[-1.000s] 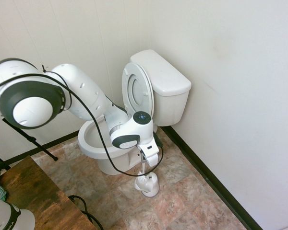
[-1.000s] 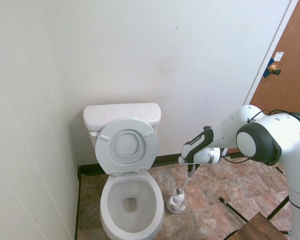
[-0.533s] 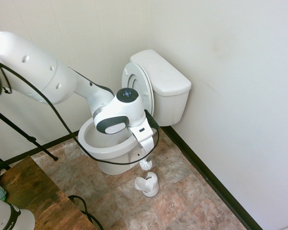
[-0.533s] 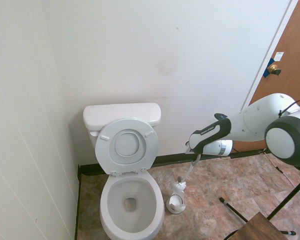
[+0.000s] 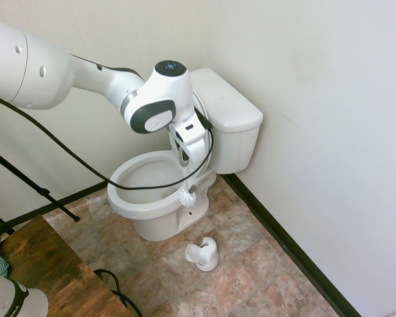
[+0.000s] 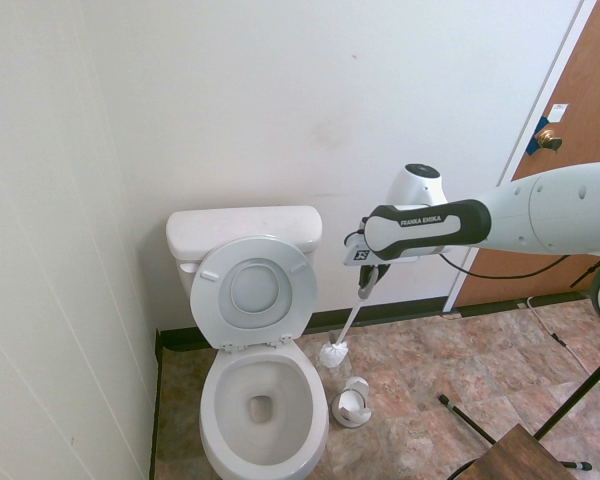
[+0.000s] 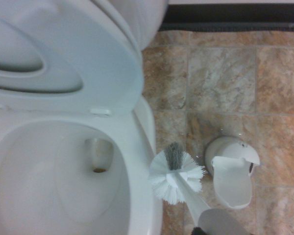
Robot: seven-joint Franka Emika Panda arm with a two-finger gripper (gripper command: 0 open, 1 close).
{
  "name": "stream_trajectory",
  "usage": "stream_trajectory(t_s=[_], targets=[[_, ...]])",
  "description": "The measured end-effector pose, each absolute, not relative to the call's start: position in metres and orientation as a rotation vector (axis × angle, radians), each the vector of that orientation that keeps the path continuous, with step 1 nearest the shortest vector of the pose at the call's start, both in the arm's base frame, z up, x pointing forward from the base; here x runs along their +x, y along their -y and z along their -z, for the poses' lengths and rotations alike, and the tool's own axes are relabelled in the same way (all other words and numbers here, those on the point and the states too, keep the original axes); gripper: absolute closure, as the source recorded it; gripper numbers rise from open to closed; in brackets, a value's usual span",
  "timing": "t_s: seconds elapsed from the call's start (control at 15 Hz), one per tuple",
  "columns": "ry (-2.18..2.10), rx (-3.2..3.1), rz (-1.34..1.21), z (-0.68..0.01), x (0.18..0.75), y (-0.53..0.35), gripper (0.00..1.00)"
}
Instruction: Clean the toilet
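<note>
While the arm [image 6: 540, 212] comes in from three o'clock in the second exterior view, the tool [image 6: 366, 290] points down, its grip closed around the handle [image 6: 350, 318] of a brush [image 6: 333, 354]. The handle slants down towards seven o'clock, with the brush's round white head at its lower end. In the wrist view the bristles are white, save for one grey tuft

The toilet [image 6: 209, 412] lies at seven o'clock from the middle of the second exterior view, and its bowl is open. Both views from outside show the seat [image 6: 215, 300] raised, tilted back towards the tank [image 6: 245, 220]. A small brown mark [image 7: 99, 170] shows at the drain in the wrist view.

Seen from the bowl in the second exterior view, the brush's head is at two o'clock, outside the rim, and the white holder [image 6: 352, 410] is at three o'clock. The holder stands on the mottled tile floor [image 6: 410, 400], apart from the brush; in the first exterior view it is at five o'clock from the bowl.

A wooden desk [image 5: 46, 271] shows at eight o'clock in the first exterior view. At two o'clock in the second is a brown door [image 6: 590, 110] with a brass knob [image 6: 548, 140]
</note>
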State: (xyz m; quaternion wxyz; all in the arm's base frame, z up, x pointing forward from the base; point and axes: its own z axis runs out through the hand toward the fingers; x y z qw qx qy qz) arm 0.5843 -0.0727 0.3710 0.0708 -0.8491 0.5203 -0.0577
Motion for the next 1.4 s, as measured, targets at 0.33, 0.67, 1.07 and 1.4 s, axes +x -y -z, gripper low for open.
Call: stream_trajectory(t_s=[0.33, 0.67, 1.07, 1.4], targets=[[-1.488, -2.582, 0.154, -0.382, 0.595, 0.006, 1.00], [-1.455, -2.615, 0.150, -0.374, 0.591, -0.026, 1.00], [-1.445, -2.658, 0.200, -0.342, 0.570, -0.092, 1.00], [-1.451, -2.664, 0.231, -0.326, 0.583, -0.139, 1.00]])
